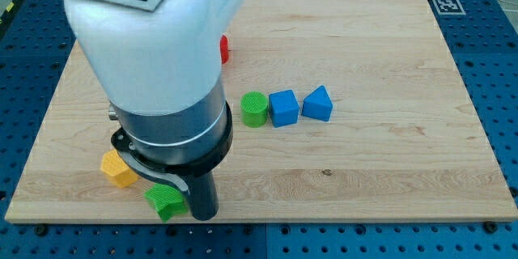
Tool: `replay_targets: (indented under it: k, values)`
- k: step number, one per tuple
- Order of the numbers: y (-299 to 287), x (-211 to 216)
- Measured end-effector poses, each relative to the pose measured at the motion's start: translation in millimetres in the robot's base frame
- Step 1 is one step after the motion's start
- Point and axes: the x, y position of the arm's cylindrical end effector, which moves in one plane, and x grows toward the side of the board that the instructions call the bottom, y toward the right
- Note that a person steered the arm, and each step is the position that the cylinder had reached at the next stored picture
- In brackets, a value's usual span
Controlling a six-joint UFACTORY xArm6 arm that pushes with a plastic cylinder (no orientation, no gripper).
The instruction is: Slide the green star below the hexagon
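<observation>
The green star (pixel 165 201) lies near the view's bottom edge of the wooden board (pixel 372 129), left of centre. The yellow hexagon (pixel 118 169) lies just up and to the left of it, partly hidden by the arm. My tip (pixel 203 213) rests on the board right beside the star's right side, touching or nearly touching it. The arm's large white and dark body (pixel 162 73) covers the board's upper left.
A green cylinder (pixel 254 109), a blue cube (pixel 283 107) and a blue wedge-like block (pixel 318 104) stand in a row at the board's middle. A red block (pixel 224 48) peeks out from behind the arm. The board's bottom edge is close below the star.
</observation>
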Motion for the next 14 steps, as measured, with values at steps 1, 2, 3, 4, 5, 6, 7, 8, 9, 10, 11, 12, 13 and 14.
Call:
replay_targets:
  k: [1,2,3,4,5,6,7,8,9,10,11,12,13,14]
  values:
    - [-1,0]
    - [-1,0]
    - [-5,-1]
    - [-32,-1]
    - [-53,-1]
    - [-54,0]
    - [-54,0]
    - [-57,0]
    - [-49,-3]
    - [-17,-12]
    - [-25,-72]
    - [-25,-105]
    - [-55,-148]
    - [-114,-158]
